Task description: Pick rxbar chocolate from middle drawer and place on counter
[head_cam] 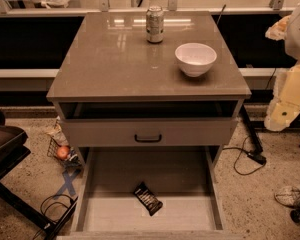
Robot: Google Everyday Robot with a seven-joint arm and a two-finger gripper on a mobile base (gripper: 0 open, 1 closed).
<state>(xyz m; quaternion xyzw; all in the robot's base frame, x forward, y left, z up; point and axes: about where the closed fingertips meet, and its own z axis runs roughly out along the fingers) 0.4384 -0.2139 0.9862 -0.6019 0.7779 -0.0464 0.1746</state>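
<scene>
The rxbar chocolate [148,198] is a small black wrapper with white lettering. It lies at an angle on the bare floor of the middle drawer [115,211], which is pulled out wide at the bottom of the cabinet. The counter [115,59] is the glossy grey-brown top of the cabinet. My gripper [284,106] is at the right edge of the view, beside the cabinet's right side well above counter height. It is well away from the bar and the drawer and holds nothing I can see.
A white bowl [195,58] and a metal can [154,24] stand on the counter. A drawer front with a black handle [148,138] sits shut above the open drawer. Cables [245,156], a wire basket with an orange [63,152] and a dark cart [7,144] are on the floor.
</scene>
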